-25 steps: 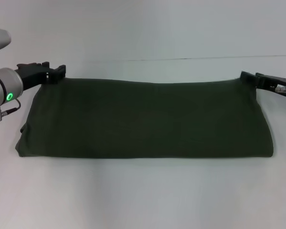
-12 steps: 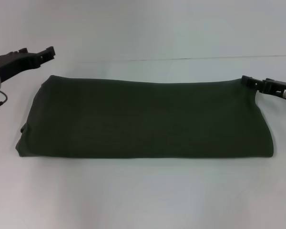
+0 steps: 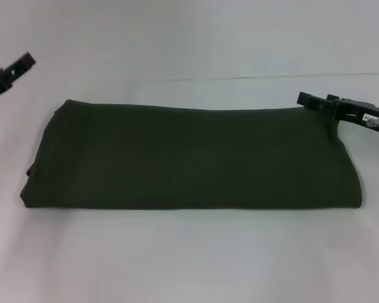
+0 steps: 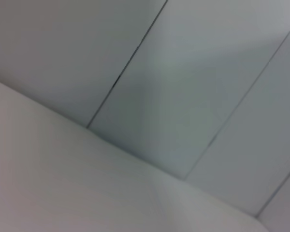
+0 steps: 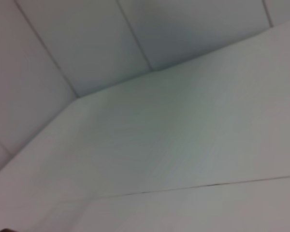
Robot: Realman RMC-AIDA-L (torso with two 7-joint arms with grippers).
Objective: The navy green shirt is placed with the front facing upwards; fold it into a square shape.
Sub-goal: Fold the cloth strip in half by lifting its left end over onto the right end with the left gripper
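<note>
Since the left gripper [image 3: 16, 69] had been drawn up and away from the far left corner it had been touching a second before, the navy green shirt [image 3: 189, 158] was left lying as a wide folded band across the table [image 3: 189, 259]. That fold was judged complete, a square not yet made. The right gripper [image 3: 312, 101] was raised slightly at the far right corner; both grippers were parted, neither gripping cloth.

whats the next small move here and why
Probably lift the right gripper clear of the shirt. The shirt lies folded in a long band, not yet square; the left gripper is already off it, while the right sits at its far right corner.
</note>
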